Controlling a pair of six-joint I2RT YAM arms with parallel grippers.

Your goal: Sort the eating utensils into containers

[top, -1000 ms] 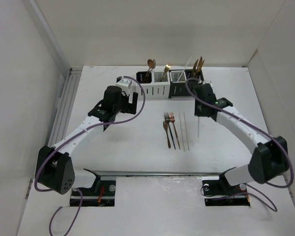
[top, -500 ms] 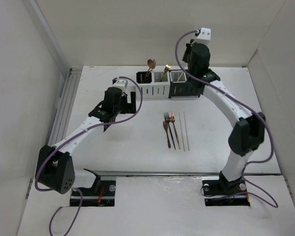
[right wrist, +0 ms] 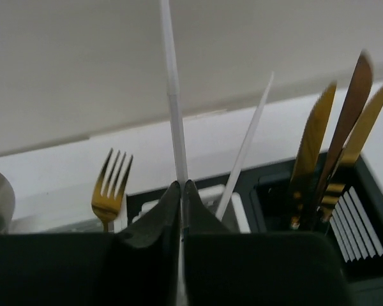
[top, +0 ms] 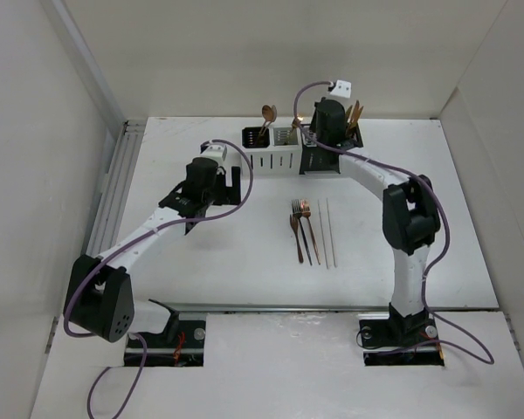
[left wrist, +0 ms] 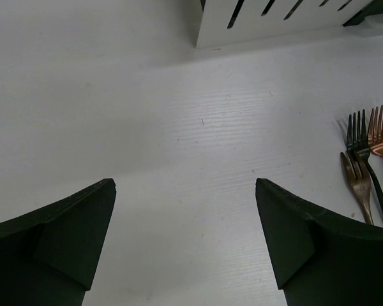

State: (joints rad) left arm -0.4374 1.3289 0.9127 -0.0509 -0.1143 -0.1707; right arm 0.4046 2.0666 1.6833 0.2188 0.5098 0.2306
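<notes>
Five loose utensils wait at frame centre, three forks (left wrist: pixel 365 153) and two white sticks (top: pixel 329 231), as a two-armed robot sorts eating utensils into the containers (top: pixel 279 162) at upper centre.

At left, the left gripper (left wrist: pixel 185 188) hangs over bare tabletop, jaws spread wide and nothing between them, short of the white-sided holder (left wrist: pixel 268 19). At upper centre, the right gripper (right wrist: pixel 181 186) is clenched on a thin white stick (right wrist: pixel 172 115), held upright above the row. Below it a gold fork (right wrist: pixel 112 182), a second white stick (right wrist: pixel 246 150) and gold knives (right wrist: pixel 325 140) already stand.

The pinch is narrow and the stick long, so it may well swivel or slide in the jaws. Let go off-centre, it would likely catch a rim or divider and topple outside the holders. A low approach could also knock the leaning stick or the knives. If the left arm heads right for the forks, the two arms may crowd each other.

The table (top: pixel 201 262) is white, matte and faintly grained, and flat cutlery on it will probably be awkward to get under. A metal rail (top: pixel 113 192) runs along its left edge. Plain white panels (top: pixel 244 52) close in the left, back and right sides.
</notes>
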